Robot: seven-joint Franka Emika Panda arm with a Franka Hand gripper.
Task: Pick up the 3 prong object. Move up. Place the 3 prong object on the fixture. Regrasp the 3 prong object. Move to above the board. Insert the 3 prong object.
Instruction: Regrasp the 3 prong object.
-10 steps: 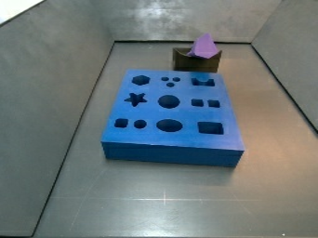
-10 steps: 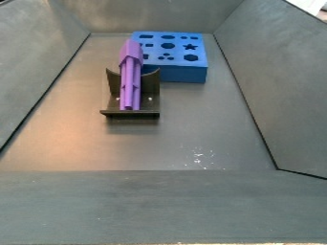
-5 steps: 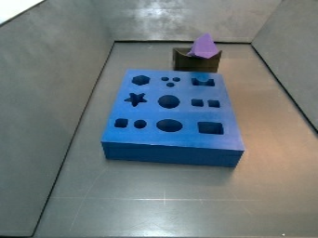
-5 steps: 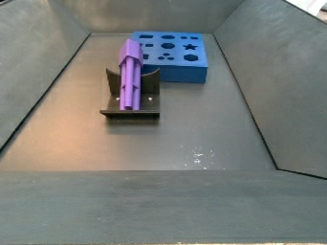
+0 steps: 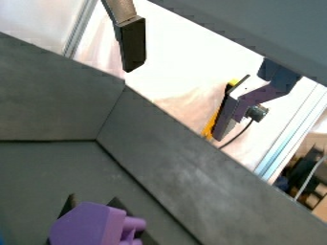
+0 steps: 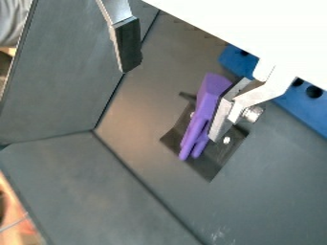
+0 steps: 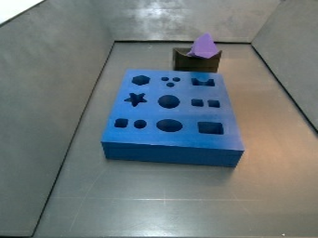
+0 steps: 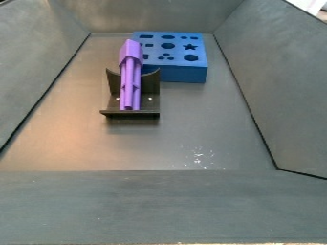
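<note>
Your gripper (image 6: 185, 59) hangs high above the fixture (image 8: 129, 99), jaws spread wide and holding nothing. The 3 prong object (image 8: 132, 73) lies on the fixture, just beside the board (image 8: 175, 55).

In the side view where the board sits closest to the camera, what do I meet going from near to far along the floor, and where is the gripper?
Near to far: the board, then the fixture with the 3 prong object resting on it. The gripper shows only in the wrist views, open, raised above the floor.
</note>
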